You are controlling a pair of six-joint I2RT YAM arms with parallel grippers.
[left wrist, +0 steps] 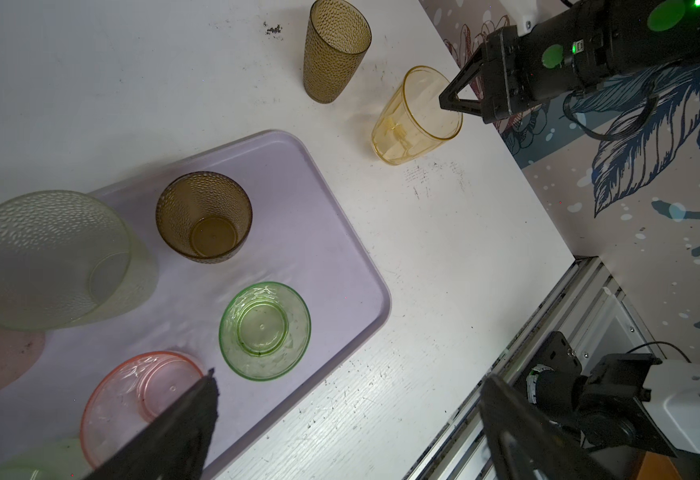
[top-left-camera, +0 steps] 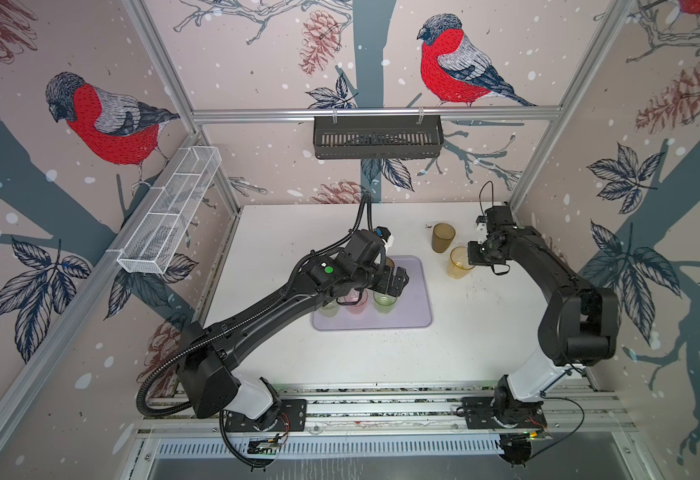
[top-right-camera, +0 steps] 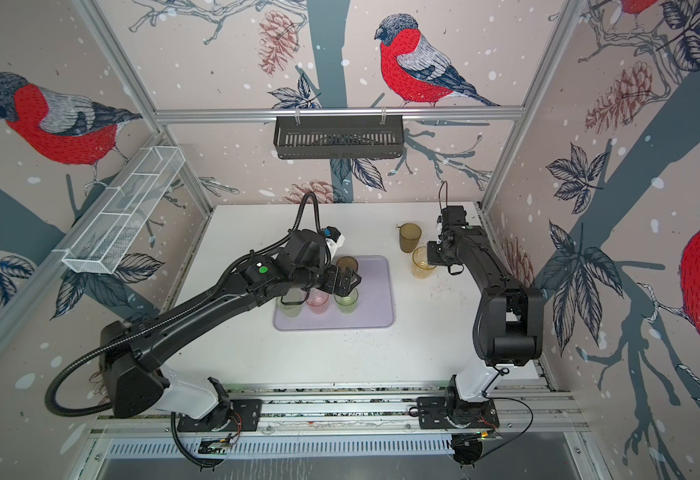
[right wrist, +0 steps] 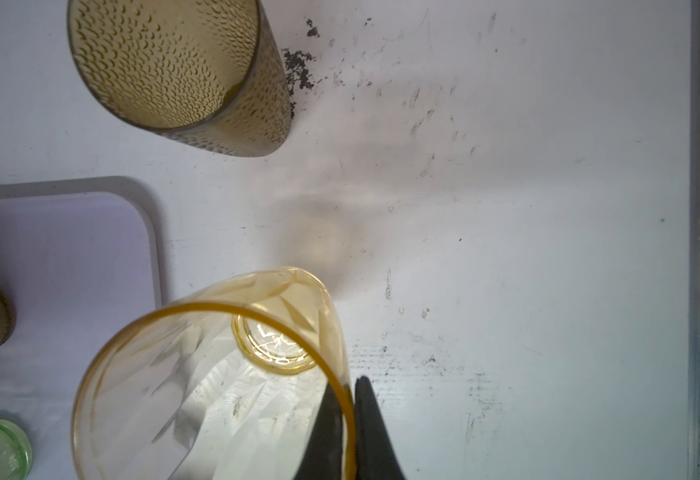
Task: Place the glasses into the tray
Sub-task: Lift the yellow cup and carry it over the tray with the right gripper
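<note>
Glasses [left wrist: 203, 216] filled the lavender tray [left wrist: 319, 232] at lower left of my left wrist view, six by my count: two pink, two pale frosted green, one brighter green, one olive-brown. My left gripper [top-right-camera: 346, 282] hovered over them, spread wide and empty. Up and right, my right gripper [right wrist: 348, 384] pinched the yellow-amber glass [right wrist: 198, 374] by its rim, one finger inside, apparently because the body was too broad to span. Beyond it stood one olive-brown glass [right wrist: 174, 70] on the white table [right wrist: 506, 208]: two outside.

Dimpled translucent olive glass [left wrist: 336, 50], smooth matt tray [left wrist: 311, 216], scuffed white tabletop [left wrist: 464, 249]
</note>
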